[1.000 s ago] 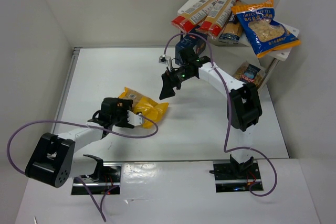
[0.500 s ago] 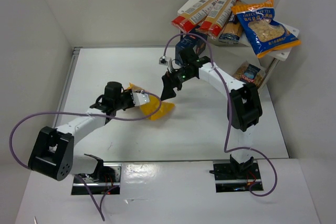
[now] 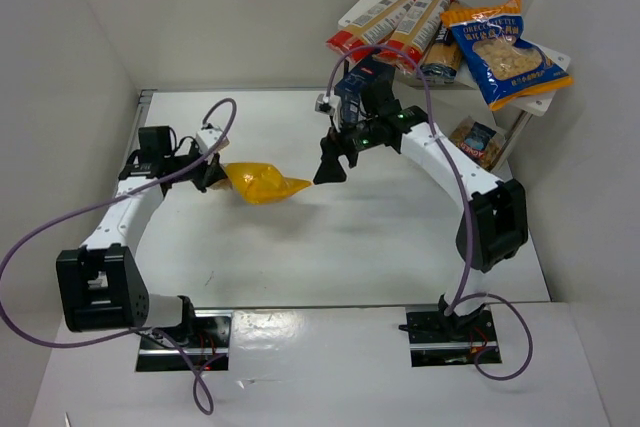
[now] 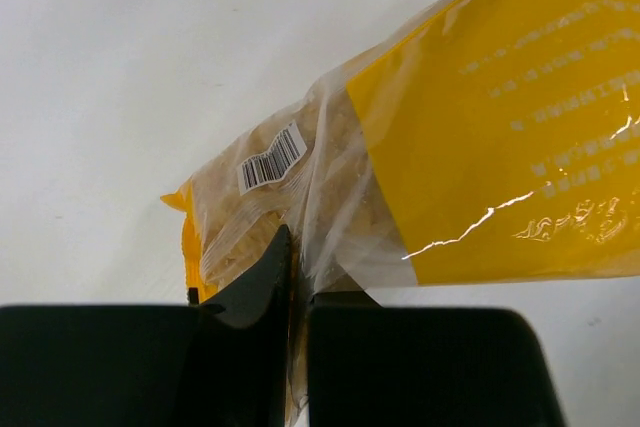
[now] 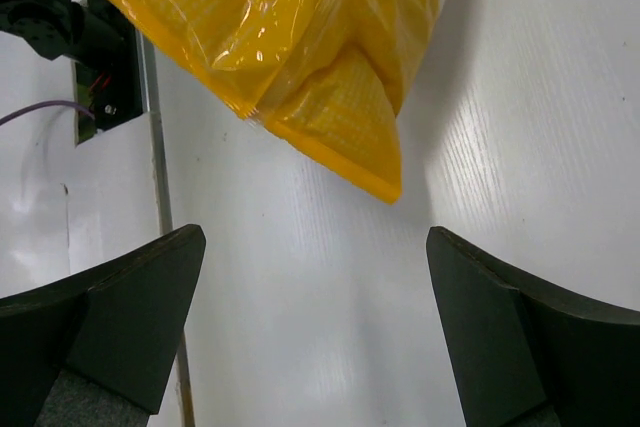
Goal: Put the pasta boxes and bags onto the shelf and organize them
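My left gripper [image 3: 207,173] is shut on the clear edge of the yellow bag [image 3: 262,184], which hangs out to its right above the table. In the left wrist view the jaws [image 4: 298,282] pinch the film beside the pasta window of the yellow bag [image 4: 500,137]. My right gripper [image 3: 331,164] is open just right of the bag's tip, touching nothing. From the right wrist, the yellow bag [image 5: 300,37] ends short of the gripper [image 5: 315,282]. On the shelf [image 3: 545,104] lie two red-and-cream bags [image 3: 375,25] and a blue-and-orange bag [image 3: 497,47]. A small clear bag [image 3: 476,139] is on the lower tier.
A dark blue box [image 3: 356,88] stands by the shelf's left end, partly behind my right arm. White walls enclose the table on the left, the back and the right. A purple cable [image 3: 215,117] loops over the left arm.
My left gripper shut on the yellow bag, lifted it and swung it left and toward the back. The right gripper shifted slightly back and right, still open.
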